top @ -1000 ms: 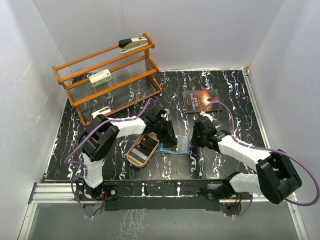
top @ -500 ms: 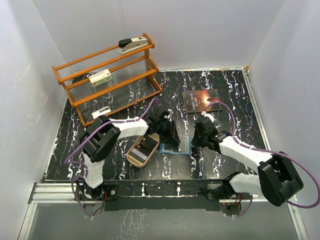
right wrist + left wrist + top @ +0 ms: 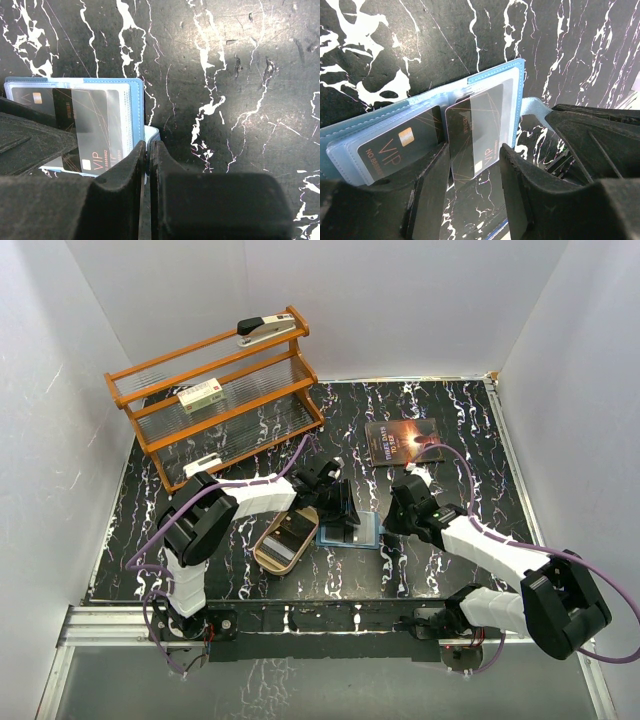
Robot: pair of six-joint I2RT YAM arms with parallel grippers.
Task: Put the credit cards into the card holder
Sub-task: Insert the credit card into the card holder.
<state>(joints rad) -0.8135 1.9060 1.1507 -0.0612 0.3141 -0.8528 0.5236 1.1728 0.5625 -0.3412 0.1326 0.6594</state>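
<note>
Cards: two dark VIP ones at the single blue card holder [image 3: 517, 80] mid-tabletop [image 3: 450, 430], one card [image 3: 395, 150] fully sleeved. Left gripper [image 3: 475, 148] straddles the other card [image 3: 475, 130], can't tell if it's squeezing. Right gripper [image 3: 148, 145] is pinched shut on the snap tab [image 3: 152, 133].

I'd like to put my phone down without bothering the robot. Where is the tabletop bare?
Bare tabletop: between the wooden rack and the book, right of the book, and at the left edge near the rack. Crowded middle: left claw and right claw meet at the card holder beside the tan tray.
</note>
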